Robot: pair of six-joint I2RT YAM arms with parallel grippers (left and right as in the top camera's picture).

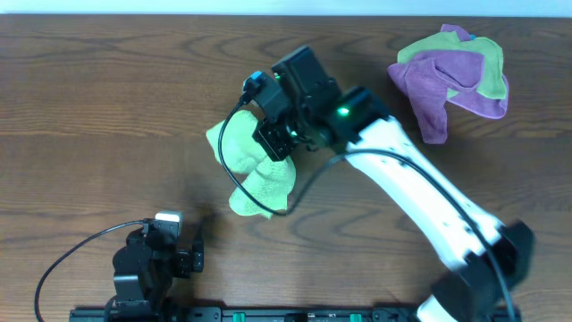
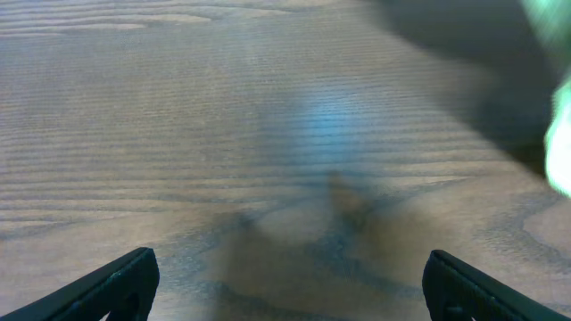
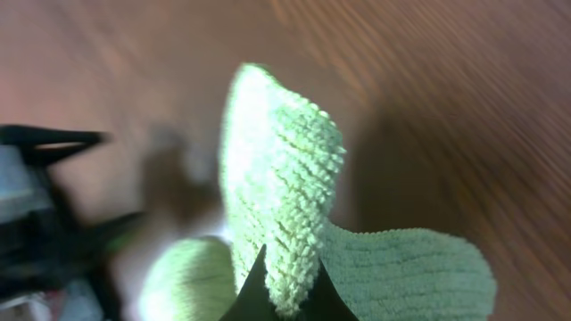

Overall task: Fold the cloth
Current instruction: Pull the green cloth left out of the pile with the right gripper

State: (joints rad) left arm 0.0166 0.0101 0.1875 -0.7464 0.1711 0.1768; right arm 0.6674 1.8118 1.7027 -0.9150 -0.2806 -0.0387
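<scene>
A light green cloth hangs rumpled above the wooden table near the middle of the overhead view. My right gripper is above it and is shut on a raised fold of the green cloth, which stands up between the two black fingertips in the right wrist view. My left gripper rests near the table's front left, open and empty. In the left wrist view its fingers frame bare wood, and a pale blurred bit of the cloth shows at the right edge.
A pile of purple and green cloths lies at the back right of the table. A black cable loops by the left arm's base. The right arm's white link stretches diagonally from the front right.
</scene>
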